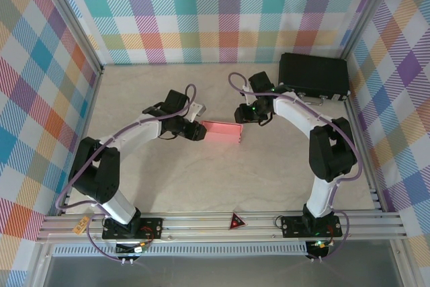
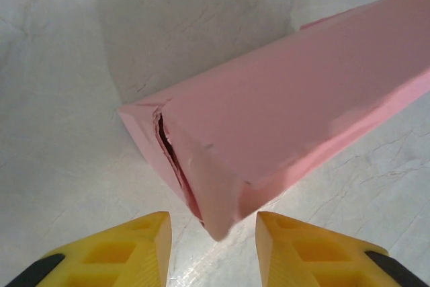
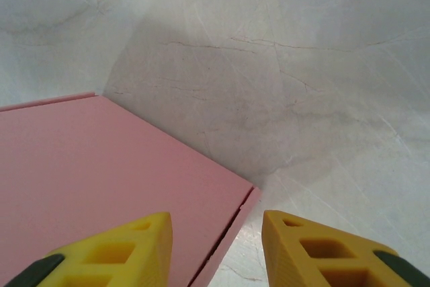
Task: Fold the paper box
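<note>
Card looks thin, light, easily creased: paper box (image 1: 220,131) lies at bench (image 1: 269,179) centre, L pincer (image 2: 213,218) parted astride its gaping end corner, R pincer (image 3: 215,216) parted over opp. edge, so pinch folded edges, not panels.

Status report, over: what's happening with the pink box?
Left gripper jaws open at paper box end. Right gripper jaws open over its corner. Black case well clear.

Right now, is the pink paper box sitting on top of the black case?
No, the paper box lies mid-table, well apart from the black case in the far right corner.
</note>
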Controlling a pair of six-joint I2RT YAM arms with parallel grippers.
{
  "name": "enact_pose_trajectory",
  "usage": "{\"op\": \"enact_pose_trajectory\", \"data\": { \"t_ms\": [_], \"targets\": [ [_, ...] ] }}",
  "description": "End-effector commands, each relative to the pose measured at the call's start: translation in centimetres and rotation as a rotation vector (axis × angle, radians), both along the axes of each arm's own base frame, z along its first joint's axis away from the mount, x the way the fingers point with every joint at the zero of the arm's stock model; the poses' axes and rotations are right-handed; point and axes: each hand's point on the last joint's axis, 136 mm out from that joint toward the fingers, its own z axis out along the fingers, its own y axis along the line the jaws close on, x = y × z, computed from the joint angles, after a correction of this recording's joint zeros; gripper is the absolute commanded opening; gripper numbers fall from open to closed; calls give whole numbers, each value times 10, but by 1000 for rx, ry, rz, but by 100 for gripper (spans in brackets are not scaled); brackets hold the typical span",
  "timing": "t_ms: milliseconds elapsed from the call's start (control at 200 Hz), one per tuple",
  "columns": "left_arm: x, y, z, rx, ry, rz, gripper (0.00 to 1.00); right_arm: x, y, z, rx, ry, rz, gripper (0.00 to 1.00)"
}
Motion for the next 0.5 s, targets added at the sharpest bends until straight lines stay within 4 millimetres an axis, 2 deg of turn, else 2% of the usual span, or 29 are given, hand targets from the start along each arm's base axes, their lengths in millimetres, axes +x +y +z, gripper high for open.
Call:
{"op": "enact_pose_trajectory", "data": {
  "t_ms": [0,280,495],
  "targets": [
    [8,-9,8,-25,-20,-15,37,3,-2,-1,-20,5,14,41],
    [12,-13,19,-55,-53,-5,37,6,-4,-1,-28,1,15,40],
    [16,-13,16,-54,-59,6,41,9,-4,0,-34,0,23,41]
  ]
}}
